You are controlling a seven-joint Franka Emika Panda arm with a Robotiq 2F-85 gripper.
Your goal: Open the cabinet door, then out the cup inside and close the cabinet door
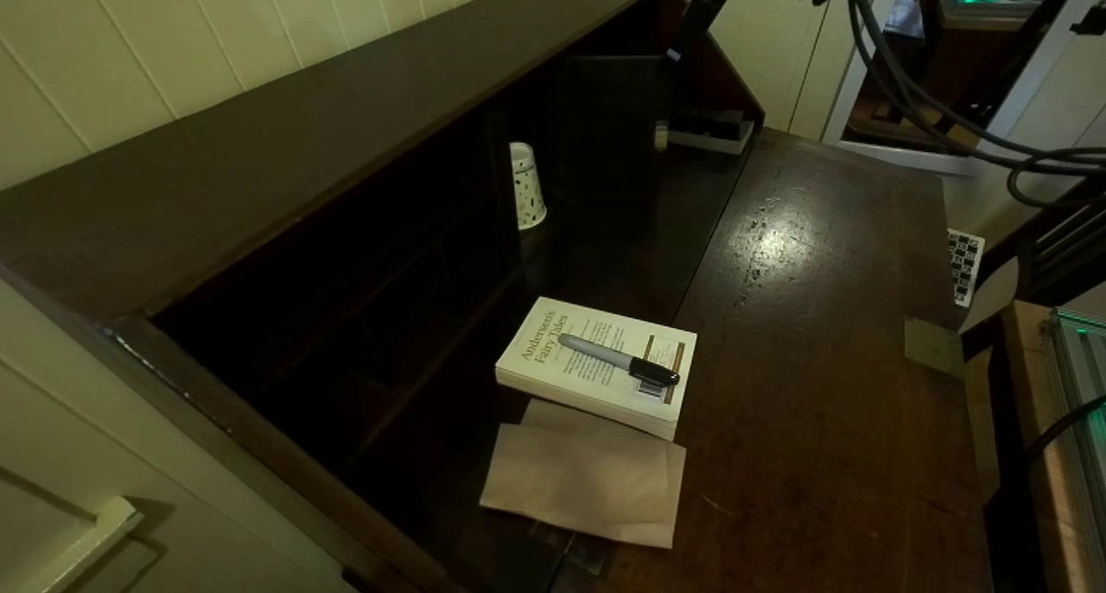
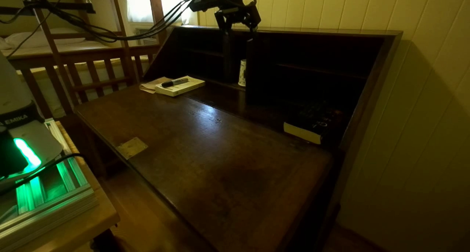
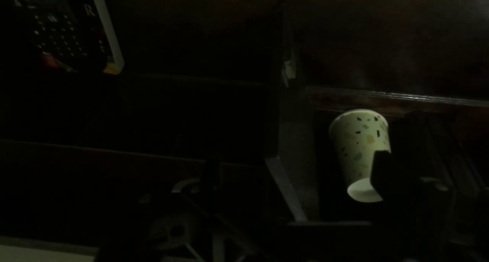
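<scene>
The white cup (image 1: pixel 528 187) with dark specks stands upside down in the cabinet's middle compartment, and shows too in an exterior view as a cup (image 2: pixel 242 74) beside the door's edge. The dark cabinet door (image 1: pixel 613 130) is swung open, standing out from the shelves. Above it hangs my gripper (image 2: pixel 240 31), jaws apart. In the wrist view the gripper (image 3: pixel 298 166) has the door (image 3: pixel 284 187) showing between its fingers, and the right finger (image 3: pixel 382 170) covers part of the cup (image 3: pixel 357 147). Nothing is held. Whether a finger touches the door I cannot tell.
A pale book (image 1: pixel 596 360) with a marker (image 1: pixel 618 360) on it lies on the desk, beside a brown envelope (image 1: pixel 587 481). A thick dark book (image 2: pixel 312 123) lies at the opposite end. The cabinet's top board (image 1: pixel 346 100) overhangs the dark shelves.
</scene>
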